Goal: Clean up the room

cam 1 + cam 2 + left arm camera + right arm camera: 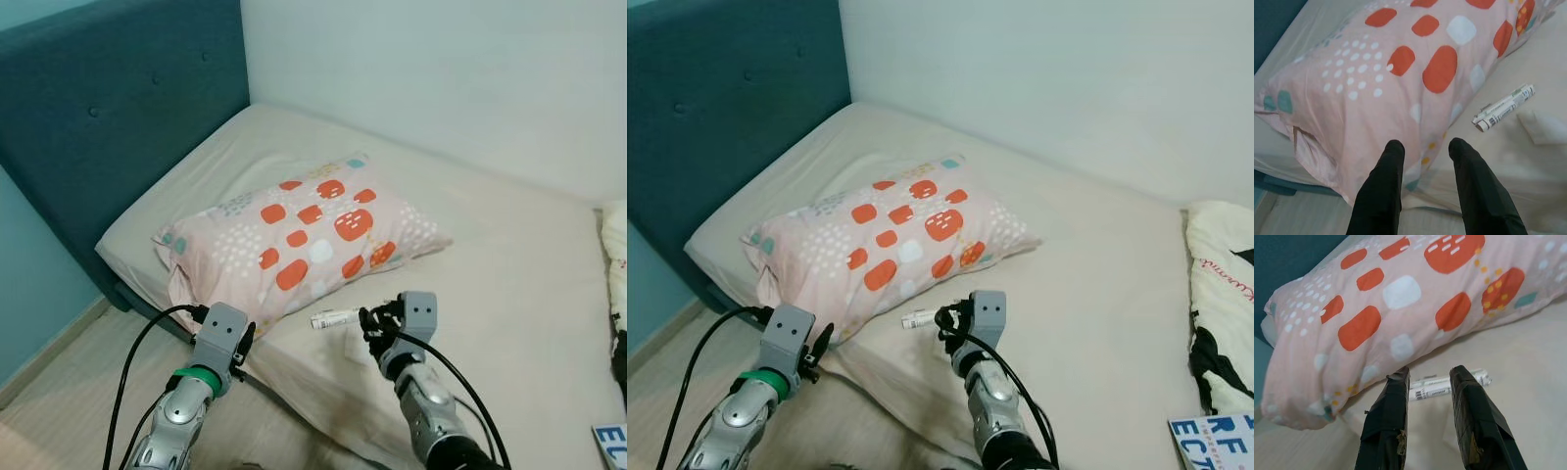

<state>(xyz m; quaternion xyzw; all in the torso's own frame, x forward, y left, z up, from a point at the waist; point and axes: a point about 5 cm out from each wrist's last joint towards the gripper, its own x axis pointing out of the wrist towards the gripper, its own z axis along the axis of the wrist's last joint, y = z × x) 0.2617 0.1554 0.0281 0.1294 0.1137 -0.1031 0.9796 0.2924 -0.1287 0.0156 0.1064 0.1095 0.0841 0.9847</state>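
Nearby, printed tube [334,318] (text unreadable) lies beside pillow [299,238].

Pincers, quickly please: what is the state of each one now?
Left pincer: open, holding nothing, at the pillow's edge.
Right pincer: open, holding nothing, just before the small tube on the bed.

A soft cloth pillow [304,243] in matt pink, printed with orange, white and teal patches, lies on a bed [509,294] covered by a smooth, matt beige fabric sheet. Just beside the pillow rests a small rolled tube of printed paper [1504,106], black text on white. The headboard [108,127] is teal upholstery, buttoned and matt. Both arms look like brushed silver metal, with matt black fingers [1386,426]. The floor [69,392] looks like pale wood.
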